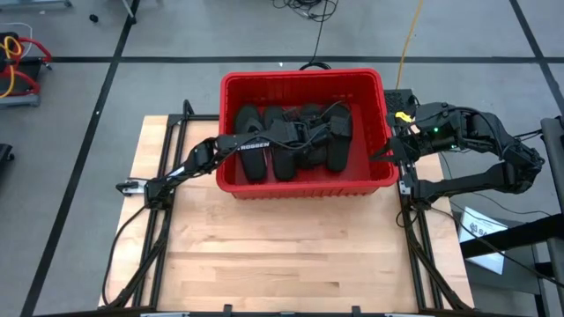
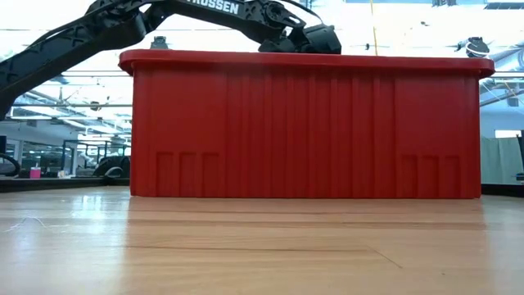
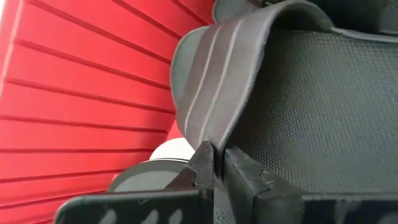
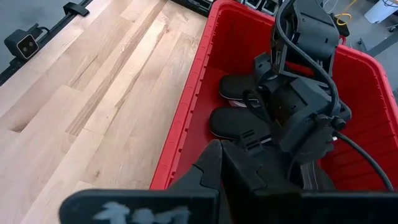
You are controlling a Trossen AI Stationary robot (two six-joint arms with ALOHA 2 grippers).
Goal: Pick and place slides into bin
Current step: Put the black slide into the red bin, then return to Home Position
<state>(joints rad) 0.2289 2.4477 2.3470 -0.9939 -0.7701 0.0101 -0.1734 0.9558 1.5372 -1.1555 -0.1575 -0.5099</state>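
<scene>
The left gripper point(image 3: 212, 163) is inside the large red ribbed plastic bin point(image 1: 304, 81), its two dark fingers pinched narrowly on the wide grey ridged strap point(image 3: 214, 81) of a black slide with a textured mesh-like footbed point(image 3: 311, 112), which lies right at the fingertips next to the bin's grooved red wall. The left arm reaches from the table's left side over the bin's rim, stretched out and low, above the other black flat slides point(image 1: 291, 141) piled on the bin's floor. The right gripper point(image 4: 217, 155), with its fingers closed together on nothing, hangs at the bin's right edge over the light wooden table point(image 1: 282, 246).
</scene>
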